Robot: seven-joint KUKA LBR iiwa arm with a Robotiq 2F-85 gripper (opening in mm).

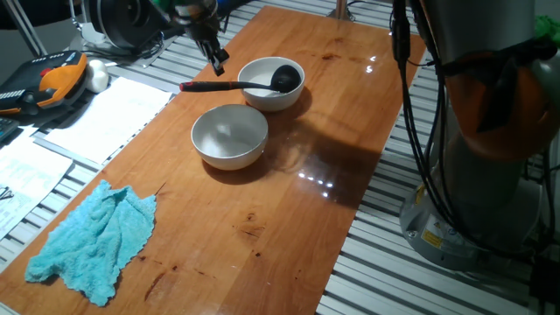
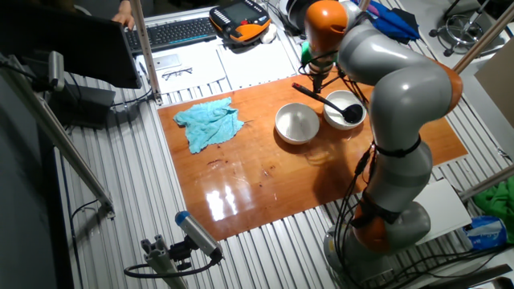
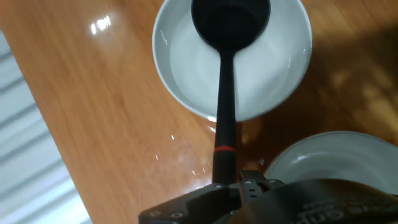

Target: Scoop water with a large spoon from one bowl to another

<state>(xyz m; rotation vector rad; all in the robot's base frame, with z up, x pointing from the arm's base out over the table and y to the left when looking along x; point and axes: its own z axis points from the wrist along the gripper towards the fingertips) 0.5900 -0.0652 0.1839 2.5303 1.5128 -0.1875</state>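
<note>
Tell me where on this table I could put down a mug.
Bare wood lies between the blue cloth and the nearer bowl, and on the wide stretch of table right of both bowls. It is crowded around the farther bowl, where the large spoon rests and the tool hangs.

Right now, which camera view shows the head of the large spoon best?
The hand view: the large spoon fills the frame from above, its black head inside the bowl. One fixed view shows the head small. In the other fixed view it is tiny, beside the arm.
</note>
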